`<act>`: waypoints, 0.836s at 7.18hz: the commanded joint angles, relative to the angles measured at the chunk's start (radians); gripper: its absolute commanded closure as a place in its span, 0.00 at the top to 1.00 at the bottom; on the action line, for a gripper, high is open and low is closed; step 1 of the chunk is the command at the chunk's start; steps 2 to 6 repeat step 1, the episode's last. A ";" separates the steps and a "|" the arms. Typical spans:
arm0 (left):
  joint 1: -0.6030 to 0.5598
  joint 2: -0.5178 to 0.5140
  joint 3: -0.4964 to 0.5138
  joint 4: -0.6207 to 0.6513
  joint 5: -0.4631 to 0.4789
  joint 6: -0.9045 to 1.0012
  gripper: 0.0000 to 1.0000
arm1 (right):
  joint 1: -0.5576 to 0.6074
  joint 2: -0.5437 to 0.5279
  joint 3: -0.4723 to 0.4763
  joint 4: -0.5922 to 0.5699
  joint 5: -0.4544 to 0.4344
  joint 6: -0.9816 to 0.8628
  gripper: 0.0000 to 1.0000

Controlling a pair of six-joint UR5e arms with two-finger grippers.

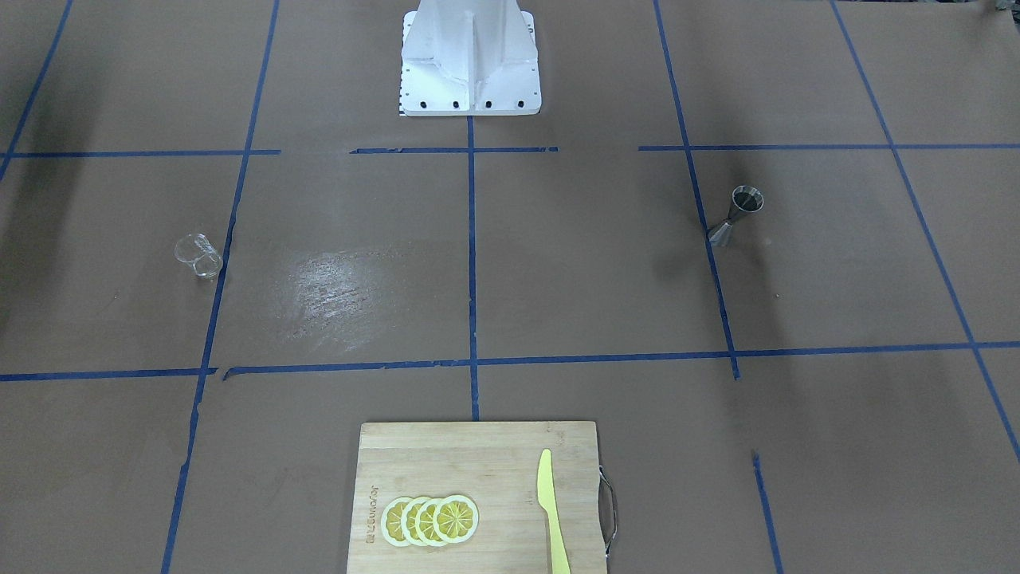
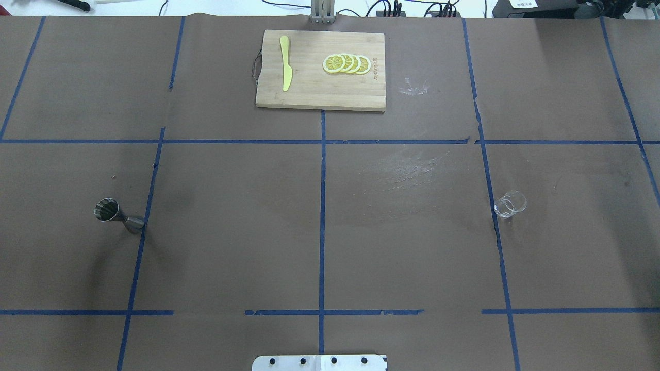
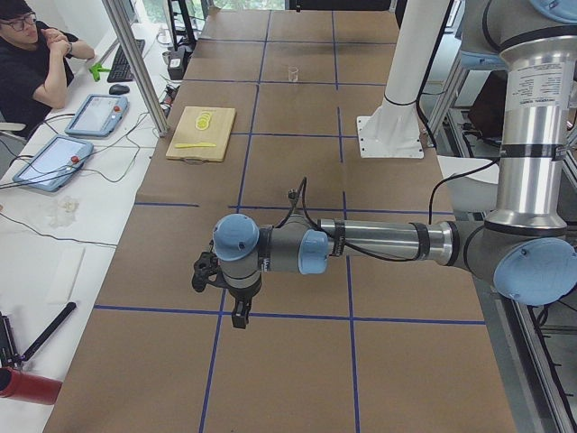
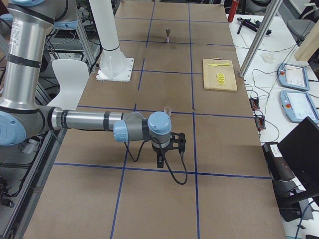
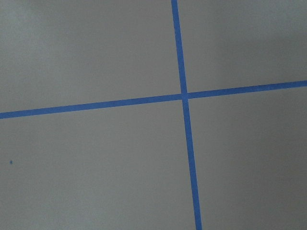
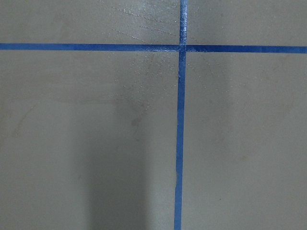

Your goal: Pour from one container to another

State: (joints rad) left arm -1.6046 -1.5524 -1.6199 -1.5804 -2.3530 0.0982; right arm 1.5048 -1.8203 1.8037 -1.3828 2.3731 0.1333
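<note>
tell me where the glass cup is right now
In the overhead view the glass cup stands on the robot's right, just right of a blue tape line, far across from the steel jigger.

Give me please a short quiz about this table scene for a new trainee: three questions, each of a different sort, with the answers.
1. True or false: the glass cup stands on the bamboo cutting board.
2. What lies on the board beside the lemon slices? A) a yellow knife B) a metal spoon C) a fork
3. Fill in: the steel jigger stands on the robot's ____ side.
Key: 1 false, the cup stands on the table, far from the board. 2 A. 3 left.
</note>
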 commanded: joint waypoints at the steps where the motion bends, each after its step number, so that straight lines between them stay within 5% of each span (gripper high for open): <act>1: 0.000 0.000 0.000 -0.003 0.000 0.000 1.00 | 0.000 -0.002 -0.001 0.008 -0.002 0.005 1.00; 6: 0.000 0.000 0.000 -0.003 0.000 0.000 1.00 | 0.000 -0.002 -0.001 0.008 -0.002 0.005 1.00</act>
